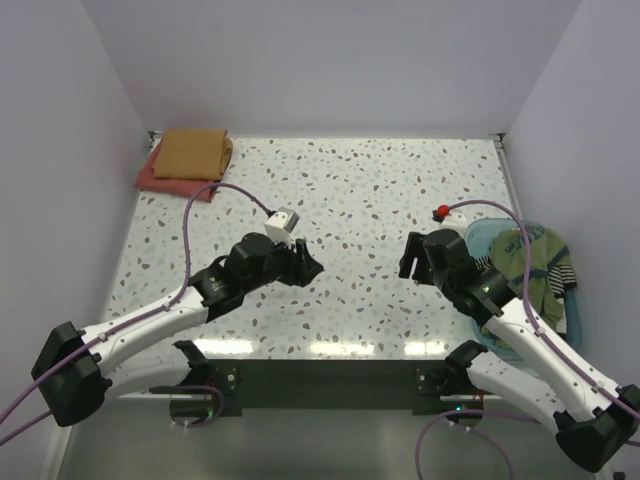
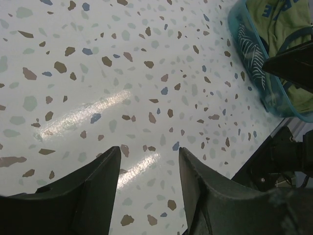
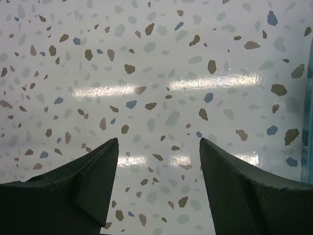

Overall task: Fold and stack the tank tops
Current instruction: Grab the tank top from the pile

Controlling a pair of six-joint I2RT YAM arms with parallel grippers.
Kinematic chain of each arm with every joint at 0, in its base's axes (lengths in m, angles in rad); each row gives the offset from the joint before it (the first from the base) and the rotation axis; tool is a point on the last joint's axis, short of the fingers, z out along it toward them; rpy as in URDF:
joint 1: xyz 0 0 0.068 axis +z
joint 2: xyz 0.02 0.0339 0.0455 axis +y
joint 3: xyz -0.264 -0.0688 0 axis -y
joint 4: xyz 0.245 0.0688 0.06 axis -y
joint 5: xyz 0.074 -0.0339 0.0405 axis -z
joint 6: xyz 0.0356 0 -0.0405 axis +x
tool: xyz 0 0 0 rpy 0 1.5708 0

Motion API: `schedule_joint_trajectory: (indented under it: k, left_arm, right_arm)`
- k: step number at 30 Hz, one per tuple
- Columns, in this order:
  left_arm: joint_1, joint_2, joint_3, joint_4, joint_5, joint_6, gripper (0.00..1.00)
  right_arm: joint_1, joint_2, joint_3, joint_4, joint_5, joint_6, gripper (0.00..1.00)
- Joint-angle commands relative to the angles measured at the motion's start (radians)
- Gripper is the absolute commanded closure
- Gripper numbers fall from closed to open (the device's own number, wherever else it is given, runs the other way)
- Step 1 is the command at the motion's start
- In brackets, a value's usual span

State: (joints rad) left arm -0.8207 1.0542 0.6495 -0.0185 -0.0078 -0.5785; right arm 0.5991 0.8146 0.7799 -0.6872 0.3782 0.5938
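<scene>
A folded mustard tank top [image 1: 194, 152] lies on a folded red one [image 1: 160, 181] at the table's far left corner. An olive green tank top [image 1: 535, 262] and a black-and-white striped one [image 1: 560, 275] lie bunched in the blue basket [image 1: 481, 236] at the right edge; the green one also shows in the left wrist view [image 2: 288, 29]. My left gripper [image 1: 308, 262] hovers open and empty over the table's middle [image 2: 149, 149]. My right gripper [image 1: 408, 262] is open and empty just left of the basket [image 3: 159, 141].
The speckled table [image 1: 360, 190] is walled at the back and both sides. A red-and-white knob [image 1: 443, 212] on my right arm sits near the basket. Purple cables loop from both arms. The basket's rim shows in the left wrist view [image 2: 254, 58].
</scene>
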Motion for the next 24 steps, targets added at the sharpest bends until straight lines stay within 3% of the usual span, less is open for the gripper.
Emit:
schedule_joint_trajectory:
  k: [1, 9, 19, 24]
  left_arm:
    - [-0.005, -0.013, 0.045, 0.026, 0.025, 0.034, 0.44]
    - [-0.003, -0.04, 0.044, 0.02, 0.063, 0.022, 0.44]
    - [-0.003, -0.043, 0.061, -0.058, 0.103, 0.012, 0.44]
    - [-0.003, -0.045, 0.071, -0.066, 0.143, 0.022, 0.44]
  right_arm:
    - [-0.002, -0.006, 0.047, -0.009, 0.045, -0.005, 0.28]
    - [-0.019, 0.231, 0.211, -0.118, 0.137, 0.0, 0.21]
    - [-0.631, 0.477, 0.309, -0.075, 0.117, -0.075, 0.23]
    - [-0.783, 0.531, 0.282, -0.023, 0.194, -0.075, 0.24]
